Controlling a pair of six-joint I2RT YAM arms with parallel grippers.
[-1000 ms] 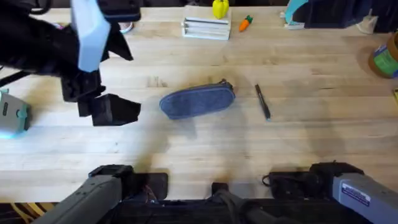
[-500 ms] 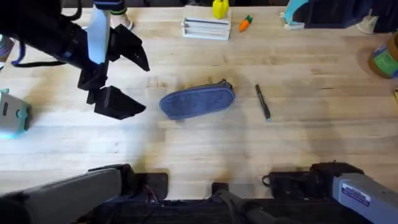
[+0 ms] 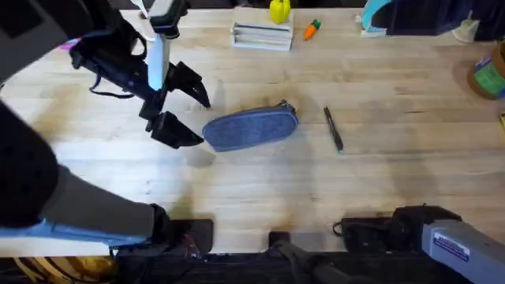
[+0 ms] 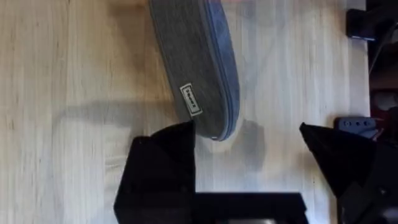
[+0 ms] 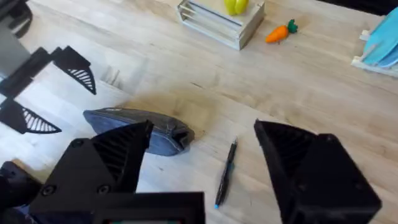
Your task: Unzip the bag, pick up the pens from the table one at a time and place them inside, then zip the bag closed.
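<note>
The blue-grey bag (image 3: 251,126) lies zipped on the table (image 3: 260,189), a little left of centre. A slim black pen (image 3: 334,128) lies just right of it. My left gripper (image 3: 186,110) is open just off the bag's left end, one finger on each side of that end. In the left wrist view the bag's end (image 4: 205,93) reaches between the fingers (image 4: 165,162), close to one of them. My right gripper (image 5: 202,134) is open above the table near its base, with the bag (image 5: 155,130) and the pen (image 5: 226,171) beyond its fingers.
A white slatted rack (image 3: 262,35) with a yellow object and an orange carrot toy (image 3: 312,29) sit at the table's far edge. A teal object (image 3: 371,16) stands at the far right. A jar (image 3: 489,75) is at the right edge.
My left arm has swung right and toward the bag, bringing its open gripper to the bag's left end. The bag, the pen and the right arm have not moved.
</note>
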